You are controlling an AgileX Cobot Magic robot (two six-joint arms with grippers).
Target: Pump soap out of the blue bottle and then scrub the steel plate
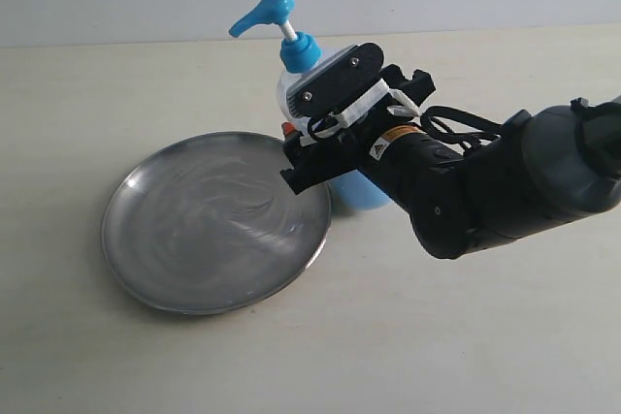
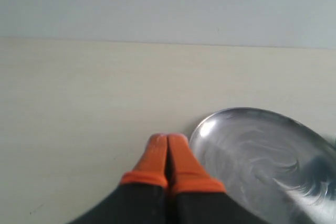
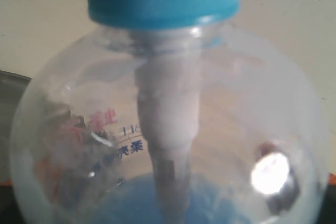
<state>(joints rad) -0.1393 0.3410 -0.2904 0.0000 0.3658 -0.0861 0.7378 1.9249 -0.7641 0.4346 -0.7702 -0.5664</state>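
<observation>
**Exterior view.** The blue bottle [image 1: 296,55] is held tilted to the left in the right gripper, just beside the right rim of the steel plate [image 1: 114,230]. Whether the two touch cannot be told. The bottle has a bright blue pump head with its spout pointing left, and a blue collar on clear rounded shoulders. Pale blue soap [image 1: 357,191] shows in the lower part of the bottle. The plate is wide, round and shallow, and lies flat to the left of the bottle. Its dull surface carries pale swirled streaks. The right gripper [image 1: 296,147] reaches in from the right at the level of the bottle's shoulder and hides most of the body.

**Left wrist view.** The left gripper [image 2: 167,148] has its orange fingertips pressed together with nothing between them. It is above bare table, near the plate's rim. Part of the plate shows a bright glint and the same streaks.

**Right wrist view.** The bottle fills the frame. The blue collar sits above the clear dome, and a white tube runs down into the soap, which fills the lower part only. Red and blue label print shows through the wall. The right gripper's jaws stand wide with the bottle between them. They press on it.
</observation>
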